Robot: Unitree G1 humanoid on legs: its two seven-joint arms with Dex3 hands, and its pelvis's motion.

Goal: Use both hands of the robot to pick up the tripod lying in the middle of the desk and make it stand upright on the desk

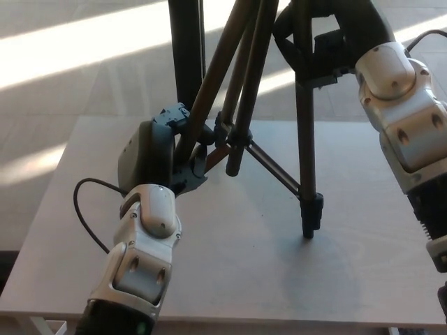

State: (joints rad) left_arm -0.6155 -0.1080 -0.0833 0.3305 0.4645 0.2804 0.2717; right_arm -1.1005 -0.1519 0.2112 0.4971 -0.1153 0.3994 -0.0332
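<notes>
Tripod (305, 125) is up off its side, legs spread, on the pale desk (363, 279). We see one black leg coming down just left of the right hand and ending in a foot planted on the desk surface, below and left of that hand. A second leg runs diagonally down toward the left hand. A short centre column ends above the desk, just right of the left hand, with thin braces fanning from its collar to the legs. A third dark upright stands behind the left hand; we cannot tell where its foot lands.

Left hand (164, 150): wrapped round the lower part of the diagonal leg, fingers curled on it, gripping. A black cable loops out from the wrist to its left.

Right hand (335, 35): high up at the top edge, closed round the leg whose foot shows below, partway up it; fingers partly cut off by the frame edge.
</notes>
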